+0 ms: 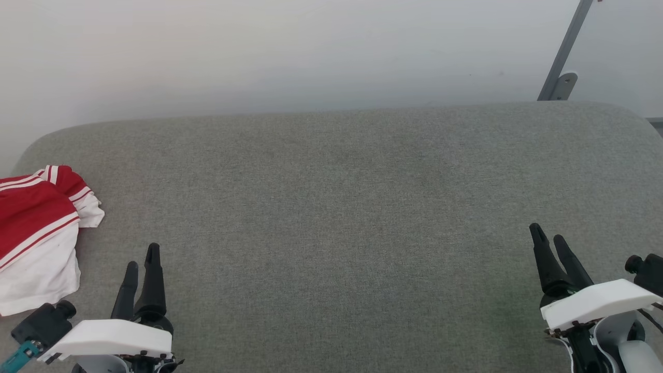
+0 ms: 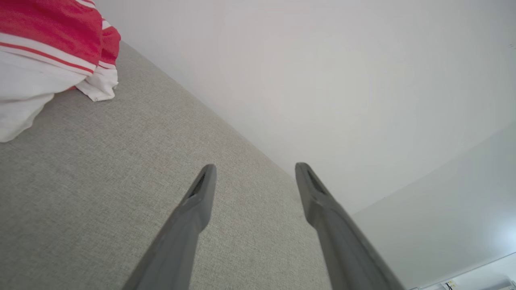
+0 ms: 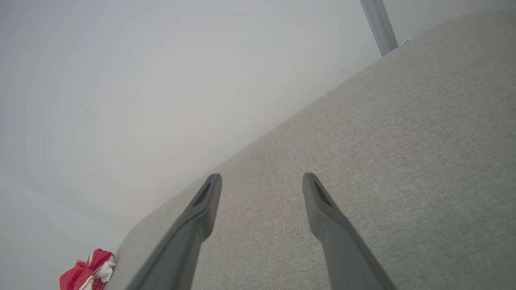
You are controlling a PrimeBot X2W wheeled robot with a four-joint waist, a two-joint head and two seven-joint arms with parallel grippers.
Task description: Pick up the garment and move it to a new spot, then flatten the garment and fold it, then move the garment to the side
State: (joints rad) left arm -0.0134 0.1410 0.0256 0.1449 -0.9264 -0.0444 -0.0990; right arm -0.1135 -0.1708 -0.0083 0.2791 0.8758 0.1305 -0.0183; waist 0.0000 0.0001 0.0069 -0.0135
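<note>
The garment (image 1: 36,233), red with white parts and striped trim, lies bunched at the far left edge of the grey padded surface (image 1: 336,207). It also shows at the upper left of the left wrist view as the garment (image 2: 48,52) and far off as the garment (image 3: 86,274) in the right wrist view. My left gripper (image 1: 141,256) hovers at the lower left, just right of the cloth, open and holding nothing; its fingers (image 2: 201,193) stand apart over bare fabric. My right gripper (image 1: 549,234) is at the lower right, open and empty, far from the garment.
A pale wall (image 1: 311,52) rises behind the surface's rounded back edge. A grey metal post (image 1: 562,57) with a bracket leans at the back right. The padded surface stretches wide between the two grippers.
</note>
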